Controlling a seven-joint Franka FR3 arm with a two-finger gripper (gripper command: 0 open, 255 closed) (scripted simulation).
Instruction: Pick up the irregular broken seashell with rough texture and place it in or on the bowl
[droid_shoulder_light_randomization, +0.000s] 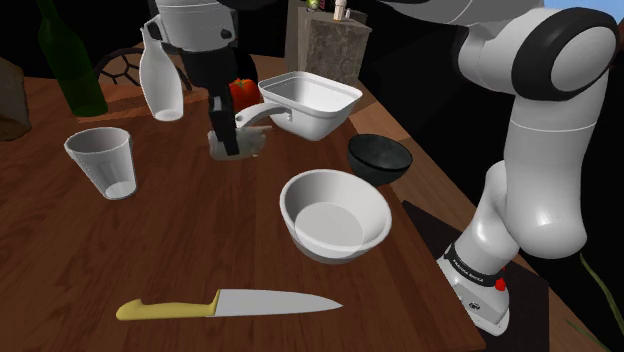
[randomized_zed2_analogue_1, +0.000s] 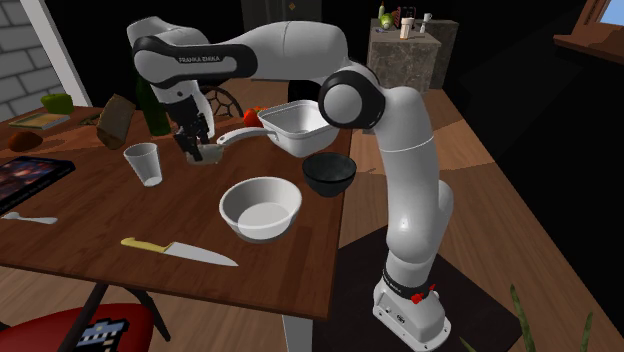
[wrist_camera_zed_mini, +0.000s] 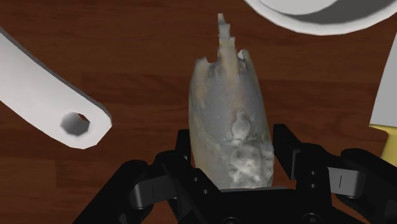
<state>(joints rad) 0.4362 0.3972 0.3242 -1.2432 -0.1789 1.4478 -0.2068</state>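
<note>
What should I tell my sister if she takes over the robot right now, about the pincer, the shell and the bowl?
Hand: the pincer is shut on the seashell, one finger on each side.
Where: the seashell is down low at the table, next to the pan handle. I cannot tell if it has left the wood yet. The white bowl and the black bowl stand apart from it, nearer the stand.
Done: the grab.
Left: lift the shell, carry it to the bowl, let go.
</note>
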